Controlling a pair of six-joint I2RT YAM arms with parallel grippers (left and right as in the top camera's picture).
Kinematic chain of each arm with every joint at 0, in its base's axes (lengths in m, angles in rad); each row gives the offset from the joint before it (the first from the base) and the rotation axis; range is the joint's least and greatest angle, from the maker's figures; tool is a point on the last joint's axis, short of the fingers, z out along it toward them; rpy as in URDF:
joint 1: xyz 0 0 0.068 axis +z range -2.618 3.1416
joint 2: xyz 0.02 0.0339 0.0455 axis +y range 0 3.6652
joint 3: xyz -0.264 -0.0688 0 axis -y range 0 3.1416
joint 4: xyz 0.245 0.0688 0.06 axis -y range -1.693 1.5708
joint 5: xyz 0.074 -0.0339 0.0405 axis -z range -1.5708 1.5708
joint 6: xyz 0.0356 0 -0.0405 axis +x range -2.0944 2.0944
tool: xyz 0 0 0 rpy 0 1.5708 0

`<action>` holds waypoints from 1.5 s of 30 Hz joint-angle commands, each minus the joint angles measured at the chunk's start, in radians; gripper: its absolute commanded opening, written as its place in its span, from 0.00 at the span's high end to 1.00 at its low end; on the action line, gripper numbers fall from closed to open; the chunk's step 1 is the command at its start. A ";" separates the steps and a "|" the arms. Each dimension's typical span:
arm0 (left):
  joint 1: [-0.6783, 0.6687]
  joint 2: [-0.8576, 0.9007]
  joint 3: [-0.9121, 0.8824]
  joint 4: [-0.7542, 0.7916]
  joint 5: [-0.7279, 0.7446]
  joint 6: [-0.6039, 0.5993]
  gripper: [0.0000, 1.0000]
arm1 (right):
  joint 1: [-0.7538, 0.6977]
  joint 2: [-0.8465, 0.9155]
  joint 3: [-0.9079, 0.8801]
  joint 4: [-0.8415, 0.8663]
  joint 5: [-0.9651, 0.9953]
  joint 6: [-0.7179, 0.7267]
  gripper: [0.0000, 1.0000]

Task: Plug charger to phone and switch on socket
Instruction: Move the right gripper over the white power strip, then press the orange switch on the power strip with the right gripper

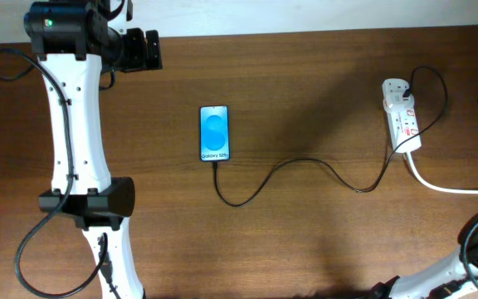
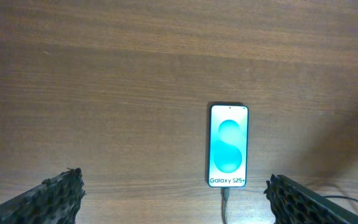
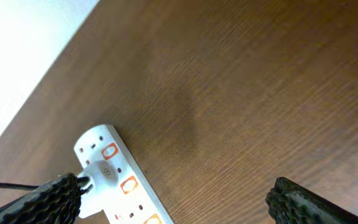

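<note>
**Status.** Plugging in appears complete. Switching on looks outstanding or unconfirmed, since the rocker positions cannot be read.

1. Left hand [image 2: 174, 186]: two black fingers with a honeycomb texture at the lower corners of the left wrist view. They are spread wide and hold nothing.
2. Right hand [image 3: 176, 186]: same make, fingers at the lower corners of the right wrist view. It is also spread wide and empty, and hangs near item 5.
3. Slim black-framed rectangular glass smartphone [image 2: 229, 146]: lies flat at centre-right of the left wrist view. The screen is lit blue with dark lettering at its lower edge.
4. Thin black rubbery charger cable [image 1: 305, 159]: its small tip meets the smartphone's bottom edge and looks seated. The cable snakes in loose curves across mid-frame overhead toward the right.
5. White elongated glossy plastic power strip [image 3: 123, 180]: lies at the lower left of the right wrist view. It has orange-red rocker switches [image 3: 109, 150] and carries a round white plug [image 3: 103, 172].
6. Thick white cord [image 1: 446, 188]: runs from the power strip toward the lower right overhead.
7. Dark brown wood-grain counter [image 2: 104, 74]: matte and flat, it carries everything listed.
</note>
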 commanded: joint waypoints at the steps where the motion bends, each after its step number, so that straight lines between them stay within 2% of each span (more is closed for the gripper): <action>1: 0.002 -0.002 0.002 0.001 -0.007 0.002 0.01 | 0.064 0.064 0.013 0.002 0.047 -0.066 0.00; 12: 0.002 -0.002 0.002 0.001 -0.007 0.002 0.01 | 0.127 0.221 0.012 -0.028 0.094 -0.074 0.00; 20: 0.003 -0.002 0.002 0.001 -0.007 0.002 0.01 | 0.188 0.224 0.011 -0.013 0.196 -0.100 0.00; 45: -0.015 -0.002 0.002 0.001 -0.007 0.002 0.01 | 0.222 0.300 0.008 -0.010 0.209 -0.142 0.00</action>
